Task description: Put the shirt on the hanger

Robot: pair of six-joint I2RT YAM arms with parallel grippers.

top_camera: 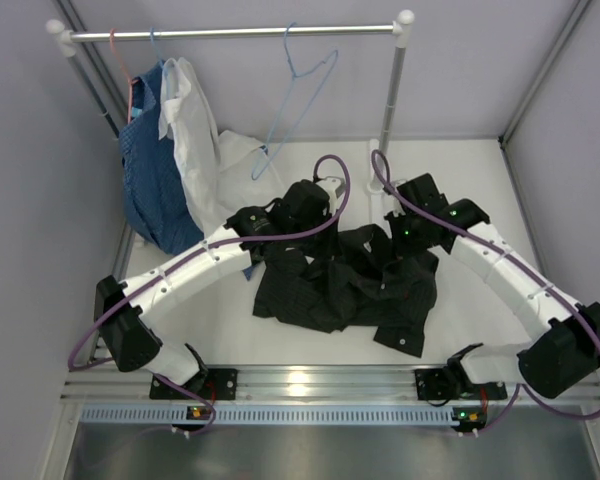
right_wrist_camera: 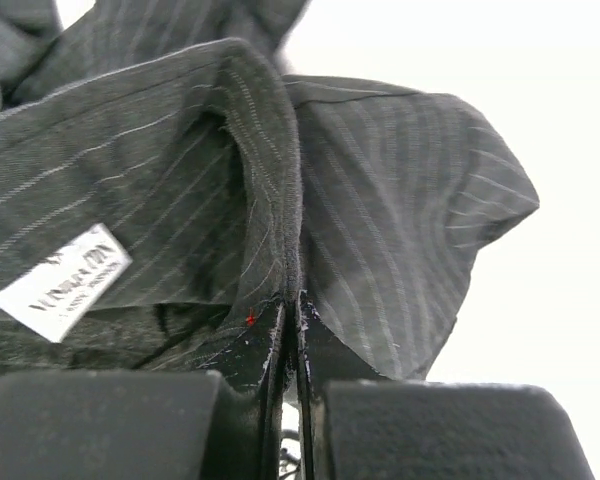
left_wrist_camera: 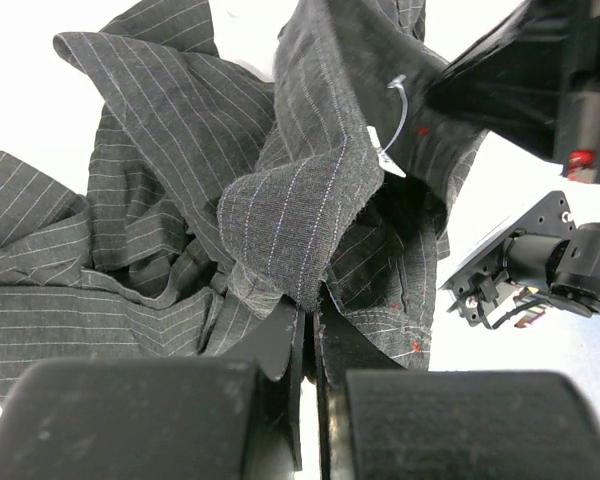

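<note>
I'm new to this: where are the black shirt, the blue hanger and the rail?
black shirt (top_camera: 332,290), overhead view, crumpled middle of the cloth
blue hanger (top_camera: 291,56), overhead view, neck below its hook
rail (top_camera: 230,33), overhead view, bare middle stretch

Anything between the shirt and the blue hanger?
Yes. Left gripper and right gripper pinch the shirt; the left gripper lies between it and the hanger. White garment hangs beside it.
</note>
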